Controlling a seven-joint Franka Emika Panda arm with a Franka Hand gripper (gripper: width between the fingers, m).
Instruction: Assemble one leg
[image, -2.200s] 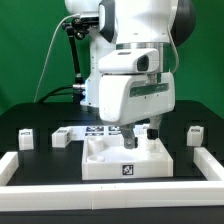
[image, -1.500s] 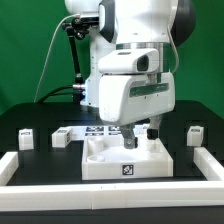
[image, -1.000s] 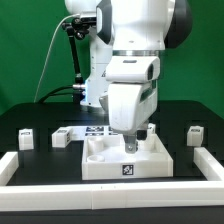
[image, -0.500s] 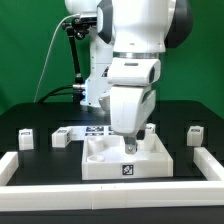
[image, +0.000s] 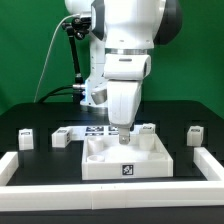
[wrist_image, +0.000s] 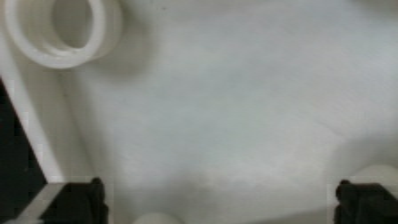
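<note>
White arm (image: 128, 45), black table (image: 40, 153), green backdrop (image: 25, 60): the leg (image: 193, 134) and the large recessed piece (image: 100, 162) were white, each bearing a black-and-white square tag (image: 127, 169).

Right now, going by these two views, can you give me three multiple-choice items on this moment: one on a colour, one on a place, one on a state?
1. The table surface is: A green; B black; C white.
2. The end effector is: A over the large white piece; B over bare table; C off the table altogether.
3. The end effector is: A shut on a leg; B open, gripping nothing; C shut and empty.

Answers:
1 B: the surface shows black around the parts.
2 A: the exterior view has it above that piece, and the wrist view shows a white surface beneath.
3 B: the wrist view shows both fingers wide apart with nothing between them.
</note>
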